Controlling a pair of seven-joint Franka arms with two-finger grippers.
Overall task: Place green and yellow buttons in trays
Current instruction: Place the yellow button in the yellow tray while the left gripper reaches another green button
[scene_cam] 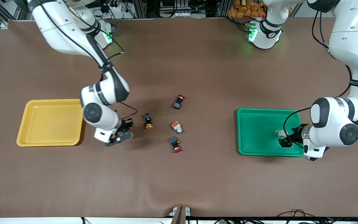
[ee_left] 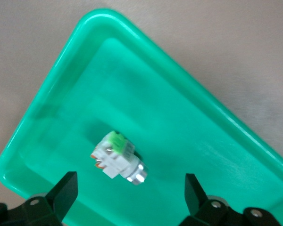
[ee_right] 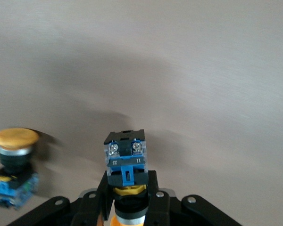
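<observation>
My right gripper [scene_cam: 123, 130] [ee_right: 127, 182] is shut on a black-and-blue button with a yellow cap [ee_right: 125, 155], just above the table between the yellow tray [scene_cam: 50, 124] and a second yellow-capped button [scene_cam: 148, 121] [ee_right: 13, 165] that lies on the table. My left gripper [scene_cam: 286, 141] [ee_left: 129, 183] is open over the green tray [scene_cam: 256, 137] [ee_left: 188, 117]. A white-bodied green button [scene_cam: 279, 133] [ee_left: 117, 157] lies in that tray, free between the fingers. A green-capped button with an orange block [scene_cam: 177, 127] lies mid-table.
Two black switches with red caps lie mid-table, one [scene_cam: 179, 101] farther from the front camera than the orange-block button and one [scene_cam: 175, 144] nearer. The yellow tray holds nothing. Brown mat covers the table.
</observation>
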